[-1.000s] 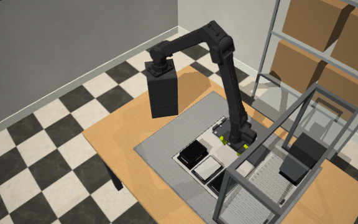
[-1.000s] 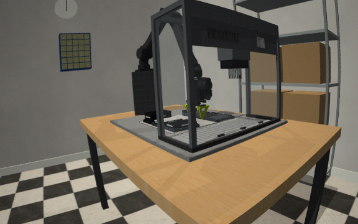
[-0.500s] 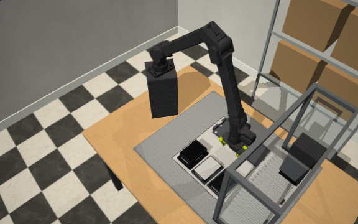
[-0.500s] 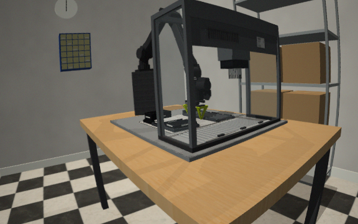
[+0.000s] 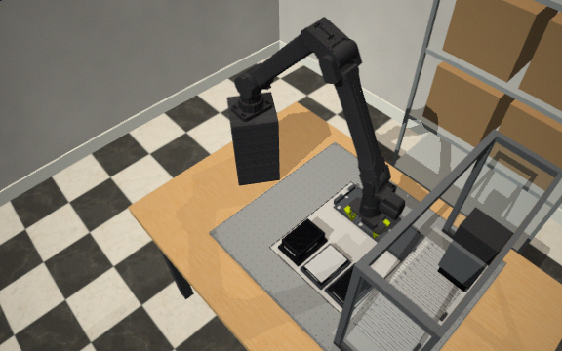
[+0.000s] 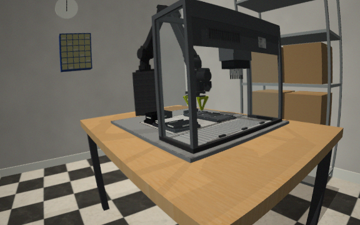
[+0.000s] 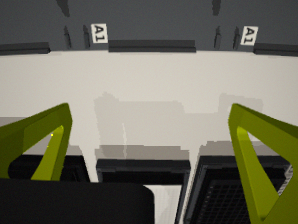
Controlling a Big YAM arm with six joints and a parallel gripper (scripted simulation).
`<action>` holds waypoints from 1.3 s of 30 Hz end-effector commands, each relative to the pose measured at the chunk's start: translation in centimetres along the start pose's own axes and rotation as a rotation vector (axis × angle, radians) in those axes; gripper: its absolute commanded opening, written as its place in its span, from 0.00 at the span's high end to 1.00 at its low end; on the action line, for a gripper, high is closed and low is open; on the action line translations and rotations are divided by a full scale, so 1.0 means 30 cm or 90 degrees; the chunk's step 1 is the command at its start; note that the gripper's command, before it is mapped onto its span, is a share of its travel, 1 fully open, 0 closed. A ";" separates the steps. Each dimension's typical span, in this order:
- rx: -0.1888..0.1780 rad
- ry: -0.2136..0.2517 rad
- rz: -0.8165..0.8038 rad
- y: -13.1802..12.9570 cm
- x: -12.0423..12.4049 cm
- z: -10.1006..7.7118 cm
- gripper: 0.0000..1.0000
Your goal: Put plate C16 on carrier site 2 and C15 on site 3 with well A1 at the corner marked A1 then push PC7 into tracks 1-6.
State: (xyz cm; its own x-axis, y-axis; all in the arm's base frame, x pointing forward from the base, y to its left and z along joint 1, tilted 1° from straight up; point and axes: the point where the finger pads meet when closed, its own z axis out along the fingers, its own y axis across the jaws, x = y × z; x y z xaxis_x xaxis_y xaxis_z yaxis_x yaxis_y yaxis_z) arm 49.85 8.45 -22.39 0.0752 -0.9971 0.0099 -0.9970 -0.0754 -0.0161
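Note:
My gripper (image 5: 369, 217) is open and empty, its yellow-green fingers spread wide. It hangs low over the pale base between the carrier and the plate nests, and shows in the exterior view (image 6: 195, 102) and the wrist view (image 7: 149, 110). The dark carrier PC7 (image 5: 353, 197) lies under the arm, mostly hidden by it. Two of its A1 corner marks (image 7: 99, 32) show at the top of the wrist view. The black deep-well block C51 (image 5: 302, 239), the white plate C16 (image 5: 326, 263) and the black plate C15 (image 5: 341, 285) sit in a row on the nests. C15 is partly hidden by the frame post.
The instrument's grey frame (image 5: 408, 244) stands over the ribbed loading rails (image 5: 418, 278), with a dark head (image 5: 476, 246) hanging inside. A tall black block (image 5: 256, 143) stands at the arm's base. A shelf rack with boxes (image 5: 505, 63) stands behind the table.

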 end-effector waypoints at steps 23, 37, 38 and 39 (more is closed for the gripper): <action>0.012 -0.004 0.020 -0.093 0.071 -0.222 0.00; 0.014 -0.002 0.020 -0.251 0.345 -0.182 0.00; 0.014 -0.002 0.020 -0.262 0.365 -0.179 0.00; 0.014 -0.002 0.020 -0.262 0.365 -0.179 0.00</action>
State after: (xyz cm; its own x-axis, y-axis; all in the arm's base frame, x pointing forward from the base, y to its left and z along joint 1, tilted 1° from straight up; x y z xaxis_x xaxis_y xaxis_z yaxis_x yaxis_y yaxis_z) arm 56.70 -1.20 -17.24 0.0109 -0.9999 0.0099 -0.9997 -0.0111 -0.0214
